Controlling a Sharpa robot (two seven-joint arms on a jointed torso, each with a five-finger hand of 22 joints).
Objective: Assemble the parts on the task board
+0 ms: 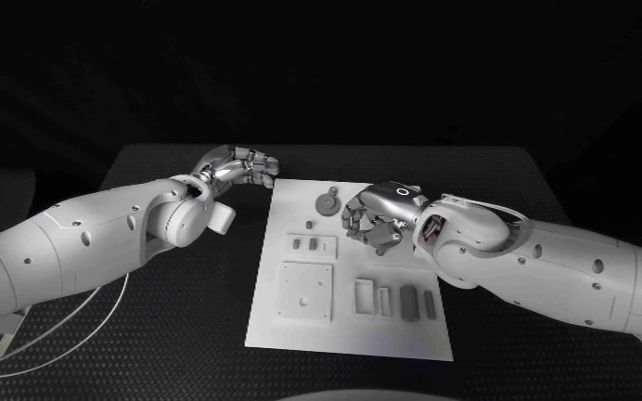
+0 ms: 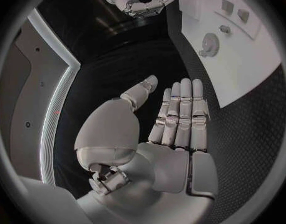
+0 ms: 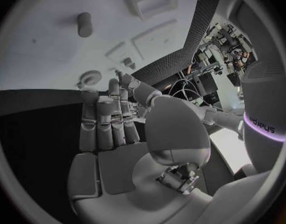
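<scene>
The right hand [image 1: 378, 218] covers part of the board [image 1: 351, 327], hiding whatever lies beneath it. The small parts [image 1: 312, 244] can be made out. The right fingers do not touch the board.

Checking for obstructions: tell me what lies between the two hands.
In the head view, bare white task board and one round gear-like part lie between the left hand and right hand.
</scene>
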